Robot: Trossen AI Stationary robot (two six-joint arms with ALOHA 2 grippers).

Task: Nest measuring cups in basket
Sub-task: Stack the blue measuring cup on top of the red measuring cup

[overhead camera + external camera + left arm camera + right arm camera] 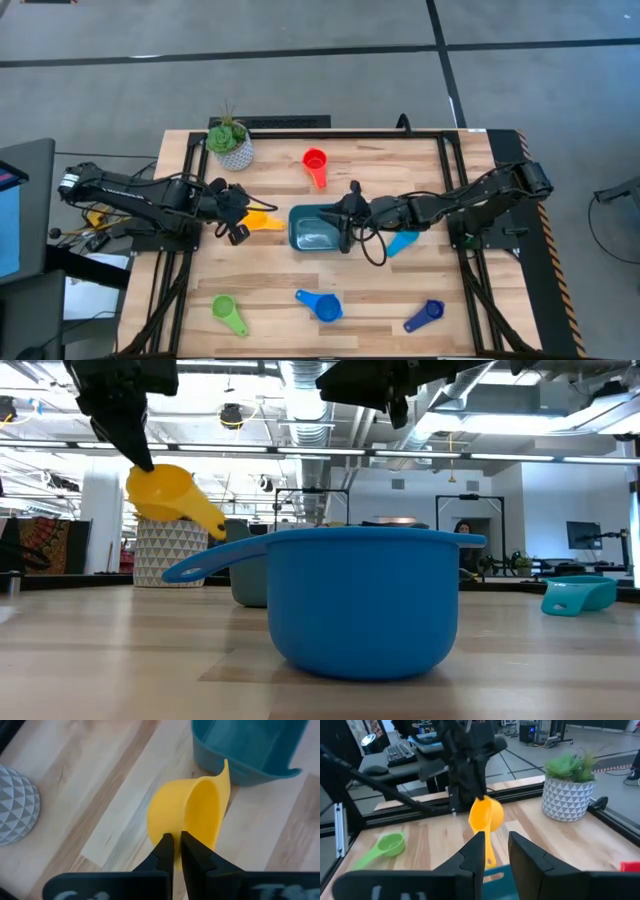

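Here the left gripper point(176, 845) is clamped on the rim of the yellow cup point(192, 817), its two fingers pinching the wall so the cup hangs off the table, tilted, with its handle pointing down and toward the basket point(318, 228); in the high view the left gripper point(236, 208) sits just beside the basket's left end, and the yellow cup point(262, 221) lies between them, its long axis running roughly along the table toward the basket; the basket is therefore to the cup's right, near but not yet under it, and the move to come, as I judge it, is a short carry rightward over the rim before letting go; the right gripper point(348, 208) hovers over the basket's right part, its fingers point(475, 847) parted with nothing between them, so it may crowd the drop; the basket looks empty as far as the high view shows; the other cups are scattered well apart: red point(315, 162) toward the far edge, light blue point(402, 243) just right of the basket under the right arm, green point(228, 313), blue point(322, 305) and dark blue point(425, 316) along the near edge; a potted plant point(231, 143) stands near the far left corner; the left arm is plainly the one to finish this placement.
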